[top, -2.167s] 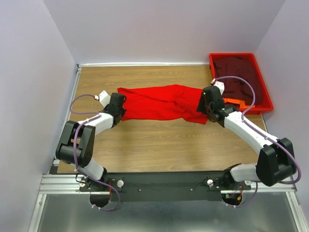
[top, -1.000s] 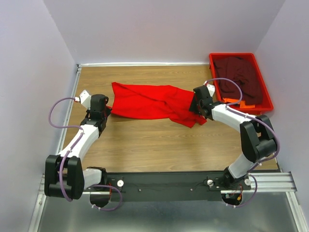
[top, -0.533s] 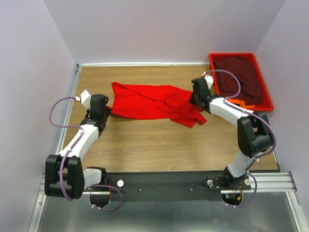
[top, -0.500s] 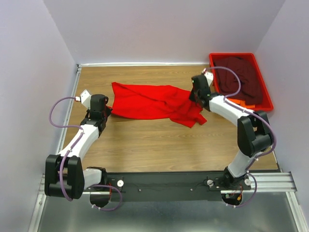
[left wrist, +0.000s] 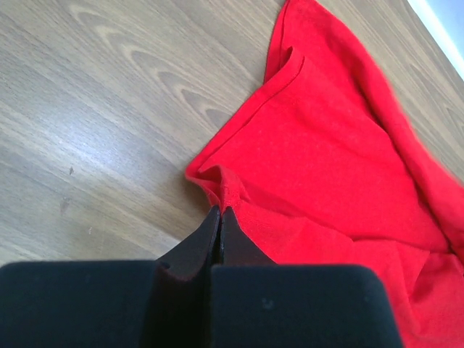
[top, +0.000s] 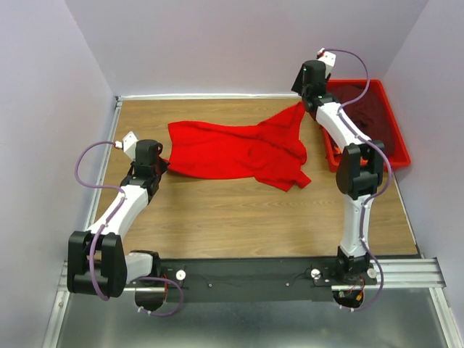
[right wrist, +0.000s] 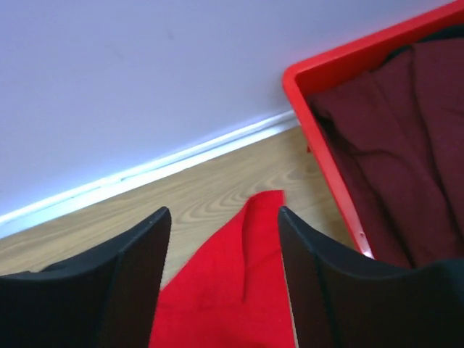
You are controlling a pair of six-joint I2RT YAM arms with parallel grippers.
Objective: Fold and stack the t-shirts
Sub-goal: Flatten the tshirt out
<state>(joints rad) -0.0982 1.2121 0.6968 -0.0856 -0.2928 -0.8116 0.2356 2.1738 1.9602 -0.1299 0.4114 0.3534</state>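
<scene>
**Left gripper** (left wrist: 220,212): the jaws are pressed together on a fold at the edge of the bright red t-shirt (top: 232,148). They sit low over the tabletop (top: 239,210) at the shirt's left end.

**Right gripper** (right wrist: 222,217): the jaws stand wide apart at the far right, close to the back wall. A pointed corner of the red cloth shows in the gap below them and is not clamped.

**Bright red t-shirt:** it is spread, creased, across the middle of the tabletop. Its far right corner runs out to a point toward the right gripper, and its near right part is bunched.

**Dark maroon t-shirt** (right wrist: 406,145): it lies rumpled inside the red plastic tray (top: 373,164). The tray is at the tabletop's far right corner, just beside the red shirt's right edge.
</scene>
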